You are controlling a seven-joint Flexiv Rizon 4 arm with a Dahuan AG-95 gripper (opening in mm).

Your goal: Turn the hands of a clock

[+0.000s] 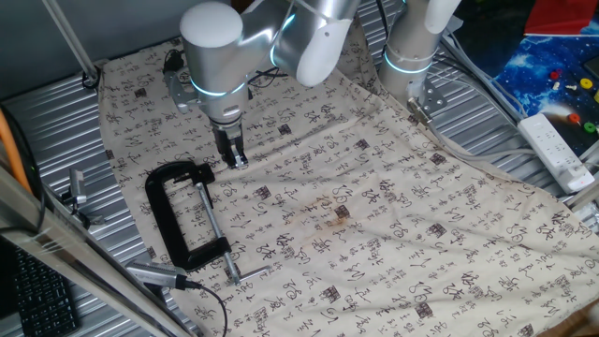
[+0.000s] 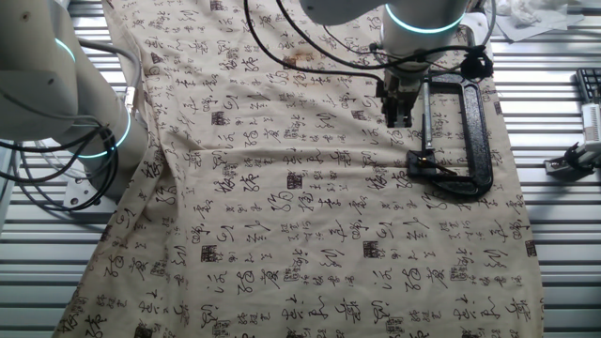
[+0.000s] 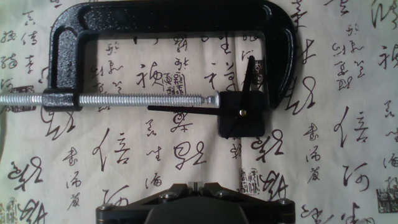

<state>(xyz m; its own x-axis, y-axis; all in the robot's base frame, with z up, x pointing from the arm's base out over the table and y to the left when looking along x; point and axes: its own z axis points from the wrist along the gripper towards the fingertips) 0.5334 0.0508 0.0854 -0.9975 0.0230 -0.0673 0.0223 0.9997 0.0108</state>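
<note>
Gripper (image 1: 236,157) hung above the clamped clock hands (image 3: 244,93).
The hands were seen right of frame centre, held in the C-clamp (image 3: 168,25); finger opening could not be told; descent beside one pointer's tip was judged best.

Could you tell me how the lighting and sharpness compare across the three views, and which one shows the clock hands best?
Hand view: even, soft light, sharp on the hands and C-clamp, with the tool's base blurred at the bottom edge. One fixed view: a bright highlight on the arm's shell, and the tool is small. The other fixed view: flat light, the hands too fine to make out.
</note>
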